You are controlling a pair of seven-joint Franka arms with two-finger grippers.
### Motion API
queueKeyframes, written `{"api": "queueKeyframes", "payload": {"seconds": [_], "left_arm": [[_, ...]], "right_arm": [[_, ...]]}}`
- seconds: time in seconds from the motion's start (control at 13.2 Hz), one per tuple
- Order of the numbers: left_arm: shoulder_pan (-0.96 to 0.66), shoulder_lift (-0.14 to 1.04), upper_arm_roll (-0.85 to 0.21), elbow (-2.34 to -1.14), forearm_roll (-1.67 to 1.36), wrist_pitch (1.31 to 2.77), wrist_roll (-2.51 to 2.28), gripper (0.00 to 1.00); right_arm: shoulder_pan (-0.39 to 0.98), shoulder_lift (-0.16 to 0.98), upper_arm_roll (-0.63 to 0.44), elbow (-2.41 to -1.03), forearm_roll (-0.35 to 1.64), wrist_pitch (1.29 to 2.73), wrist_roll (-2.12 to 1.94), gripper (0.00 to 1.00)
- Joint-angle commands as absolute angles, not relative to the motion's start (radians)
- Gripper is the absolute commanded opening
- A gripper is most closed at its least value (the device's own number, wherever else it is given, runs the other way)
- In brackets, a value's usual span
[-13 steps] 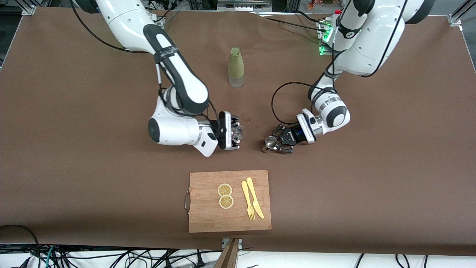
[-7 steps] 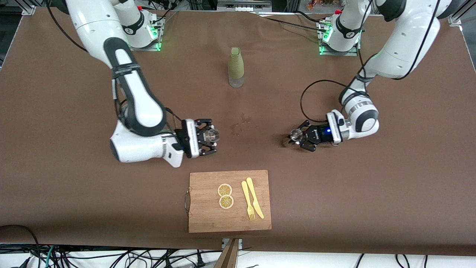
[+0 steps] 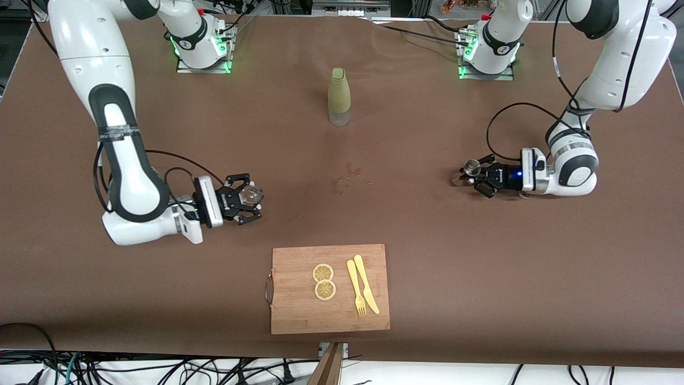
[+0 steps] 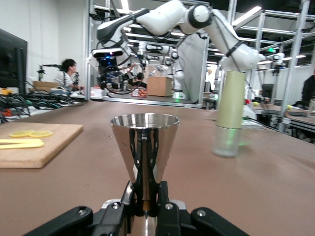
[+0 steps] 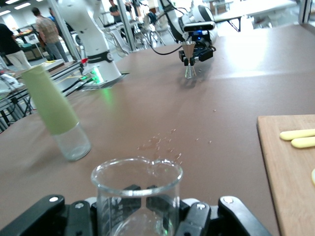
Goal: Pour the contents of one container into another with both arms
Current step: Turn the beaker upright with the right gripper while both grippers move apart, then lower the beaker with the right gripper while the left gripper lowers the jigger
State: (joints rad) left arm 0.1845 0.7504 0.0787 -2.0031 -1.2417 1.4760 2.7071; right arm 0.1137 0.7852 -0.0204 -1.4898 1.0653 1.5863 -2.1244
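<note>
Two white arms over a brown desk (image 3: 481, 267). Left end effector (image 3: 473, 172) low over the desk toward the left arm's end, clenched around the thin middle of a shiny metal measuring cup (image 3: 470, 167). Cup standing upright, wide mouth up, plain to see in the left wrist view (image 4: 144, 145). Right end effector (image 3: 247, 199) low over the desk toward the right arm's end, clenched around a small clear glass beaker (image 3: 250, 195). Beaker upright too, with a little spout on its rim (image 5: 137, 189). Both end effectors well apart, with a patch of small wet drops (image 3: 350, 176) on the desk between them.

A tall bottle (image 3: 339, 96) with a green sleeve and clear bottom, standing upright in the middle of the desk, farther from the front camera than the drops. A wooden cutting board (image 3: 329, 289) with a metal handle, nearer to the front camera than the drops. On the board: two lemon slices (image 3: 324, 281) touching each other, and just beside them a yellow fork (image 3: 355, 288) and a yellow knife (image 3: 366, 284) lying side by side.
</note>
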Motion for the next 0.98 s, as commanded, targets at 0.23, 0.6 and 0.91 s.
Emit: {"api": "queueKeyframes", "payload": {"seconds": [0.23, 0.6, 0.91], "left_arm": [[0.216, 0.753, 0.139, -2.0, -1.059, 1.436, 2.822, 0.0], [0.251, 0.765, 0.161, -1.977, -0.956, 1.395, 2.888, 0.0], [0.268, 0.775, 0.192, -1.912, -0.9, 1.327, 2.905, 0.0]], "right_arm": [[0.009, 0.877, -0.008, -1.545, 1.086, 1.543, -2.348, 0.0], [-0.064, 0.956, -0.008, -1.536, 1.095, 1.503, -2.411, 0.0], [-0.132, 0.969, -0.009, -1.531, 1.039, 1.47, -2.431, 0.0]]}}
